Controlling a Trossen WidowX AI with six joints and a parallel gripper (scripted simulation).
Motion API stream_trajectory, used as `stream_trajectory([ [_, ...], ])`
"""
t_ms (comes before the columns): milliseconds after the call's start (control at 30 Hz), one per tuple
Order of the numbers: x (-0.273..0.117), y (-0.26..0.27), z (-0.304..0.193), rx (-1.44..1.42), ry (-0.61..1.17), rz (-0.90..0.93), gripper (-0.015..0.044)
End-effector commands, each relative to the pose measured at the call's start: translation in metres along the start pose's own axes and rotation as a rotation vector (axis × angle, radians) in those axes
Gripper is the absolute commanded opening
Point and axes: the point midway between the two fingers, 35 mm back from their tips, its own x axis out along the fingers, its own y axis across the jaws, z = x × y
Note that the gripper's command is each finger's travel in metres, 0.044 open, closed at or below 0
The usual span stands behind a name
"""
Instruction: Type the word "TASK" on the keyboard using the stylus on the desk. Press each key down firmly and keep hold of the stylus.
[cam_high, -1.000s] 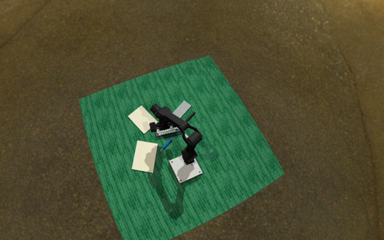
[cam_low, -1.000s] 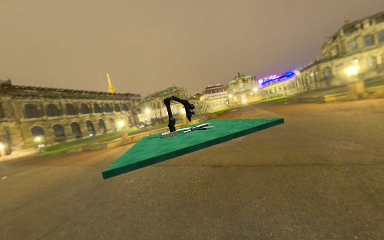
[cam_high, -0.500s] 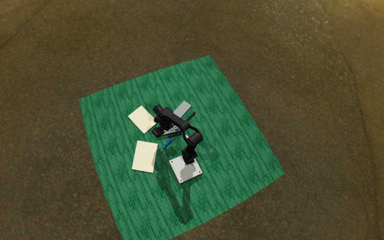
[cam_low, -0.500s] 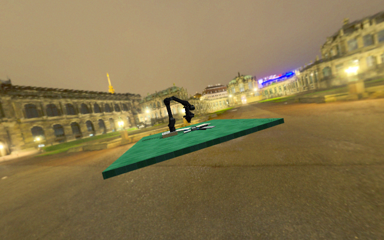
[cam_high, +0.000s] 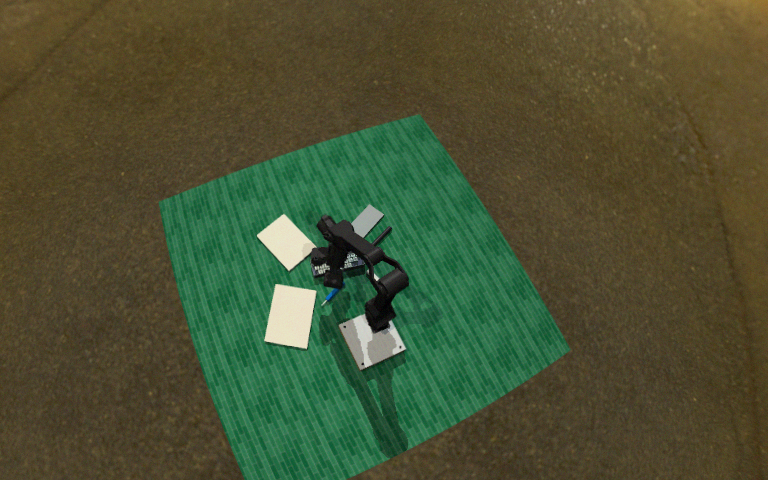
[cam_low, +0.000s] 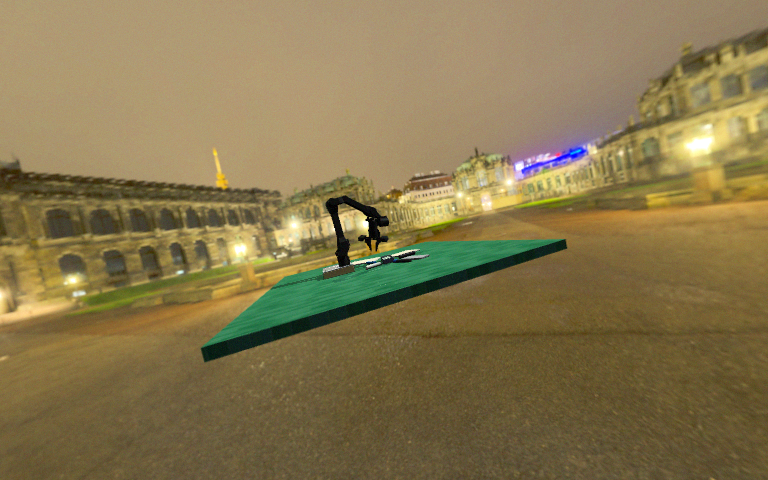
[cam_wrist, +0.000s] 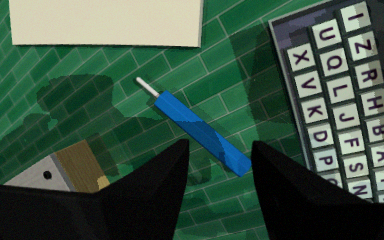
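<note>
We see a green, plank-patterned tabletop (cam_high: 481, 283) (cam_low: 283, 305) (cam_wrist: 215, 65) against brown paved ground, with lamplit stone buildings (cam_low: 141, 237) behind it under a murky sky. Above the tabletop, our tool (cam_high: 334, 284) (cam_low: 373, 249) (cam_wrist: 220, 145) points downward with its fingers partly open, a moderate gap between them and nothing held. The blue stylus (cam_high: 331, 294) (cam_wrist: 200, 131) lies on the tabletop beneath the tool. In the wrist view, its thick end shows in the gap between the fingertips, nearer the one at picture right, while its thin white tip points away toward the upper left. We cannot tell whether a fingertip touches the stylus

Farther out, we find the keyboard (cam_high: 353, 263) (cam_wrist: 335, 100) near the stylus, beyond its thick end and partly covered by the arm (cam_high: 353, 243) (cam_low: 338, 226) in the top view. Its K and S keys are readable from the wrist. One cream slab (cam_high: 291, 316) (cam_wrist: 105, 22) lies flat near the stylus's white tip, and a second cream slab (cam_high: 283, 240) lies just beside the keyboard. On the keyboard's far side we make out a grey slab (cam_high: 368, 219) and a dark rod (cam_high: 383, 234). The arm stands on a pale base plate (cam_high: 362, 362) (cam_low: 338, 272) (cam_wrist: 40, 172)
</note>
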Motion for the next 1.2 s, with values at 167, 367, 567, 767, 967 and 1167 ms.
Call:
stream_trajectory([
  [167,0.02,0.033,-0.016,-0.948,-0.229,0.103,0.015],
  [367,0.021,0.033,-0.015,-0.948,-0.229,0.103,0.015],
  [567,0.021,0.033,-0.015,-0.948,-0.229,0.103,0.015],
  [767,0.021,0.033,-0.015,-0.948,-0.229,0.103,0.015],
  [967,0.026,0.032,-0.016,-0.948,-0.229,0.103,0.015],
  [1167,0.03,0.031,-0.016,-0.948,-0.229,0.103,0.015],
])
